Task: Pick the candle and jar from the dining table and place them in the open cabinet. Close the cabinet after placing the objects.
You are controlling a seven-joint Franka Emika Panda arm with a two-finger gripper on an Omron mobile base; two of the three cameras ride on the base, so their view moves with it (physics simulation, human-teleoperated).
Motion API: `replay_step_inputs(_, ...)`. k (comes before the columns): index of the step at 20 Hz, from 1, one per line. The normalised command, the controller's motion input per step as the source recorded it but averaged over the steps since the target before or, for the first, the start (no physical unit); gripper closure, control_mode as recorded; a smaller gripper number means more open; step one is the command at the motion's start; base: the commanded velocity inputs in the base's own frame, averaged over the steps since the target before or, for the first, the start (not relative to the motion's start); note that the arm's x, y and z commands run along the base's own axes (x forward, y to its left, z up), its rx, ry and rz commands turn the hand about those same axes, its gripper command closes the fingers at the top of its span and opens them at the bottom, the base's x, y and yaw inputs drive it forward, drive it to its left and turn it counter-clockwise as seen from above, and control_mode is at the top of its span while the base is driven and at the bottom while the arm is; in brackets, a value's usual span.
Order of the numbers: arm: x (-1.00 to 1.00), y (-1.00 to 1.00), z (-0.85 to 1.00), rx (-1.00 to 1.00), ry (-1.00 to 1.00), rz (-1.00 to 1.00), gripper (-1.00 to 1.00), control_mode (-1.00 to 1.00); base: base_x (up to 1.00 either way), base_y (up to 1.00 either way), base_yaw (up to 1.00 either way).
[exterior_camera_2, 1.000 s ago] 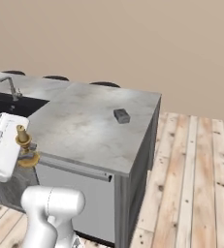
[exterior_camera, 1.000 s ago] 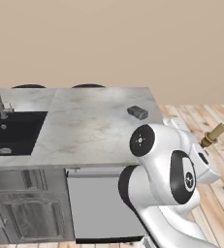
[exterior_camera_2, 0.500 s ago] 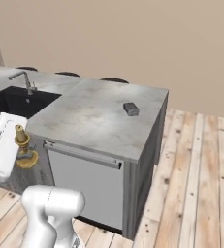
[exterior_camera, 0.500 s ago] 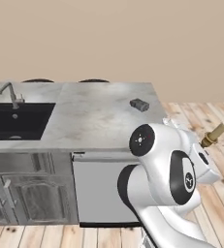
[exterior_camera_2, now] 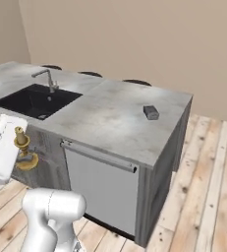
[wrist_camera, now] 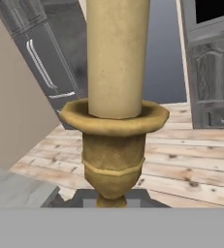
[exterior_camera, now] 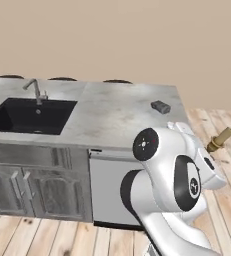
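Beige walls and pale plank flooring surround the dining table (exterior_camera: 112, 117), its marble top carrying a black sink (exterior_camera: 29, 115) with a metal faucet (exterior_camera: 34, 90) toward nine o'clock and a small dark block (exterior_camera: 160, 106) near the two o'clock corner; a panel with a bar handle (exterior_camera_2: 99, 156) faces the robot below the top edge. Off the table, the candle (exterior_camera_2: 22, 147) hangs in the air at the arm's end, at eight o'clock in the right base view and at three o'clock (exterior_camera: 220, 139) in the left; the gripper (exterior_camera_2: 12, 147) is closed tight on the candle, whose brass cup and cream stem (wrist_camera: 114, 97) loom close in the hand view; dark cabinet doors (wrist_camera: 215, 77) stand behind.
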Motion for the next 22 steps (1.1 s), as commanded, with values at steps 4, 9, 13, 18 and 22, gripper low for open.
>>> replay_step_inputs(4, 0.0, 0.0, 0.0, 0.0, 0.0, 0.0, 1.0, 1.0, -0.21, 0.0, 0.29)
replay_step_inputs(9, 0.0, 0.0, 0.0, 0.0, 0.0, 0.0, 1.0, 1.0, -0.2, 0.0, 0.31)
replay_step_inputs(13, 0.0, 0.0, 0.0, 0.0, 0.0, 0.0, 1.0, 1.0, -0.1, 0.0, 0.31)
replay_step_inputs(18, 0.0, 0.0, 0.0, 0.0, 0.0, 0.0, 1.0, 1.0, -0.01, 0.0, 0.31)
replay_step_inputs(22, 0.0, 0.0, 0.0, 0.0, 0.0, 0.0, 1.0, 1.0, 0.0, 0.0, 0.32)
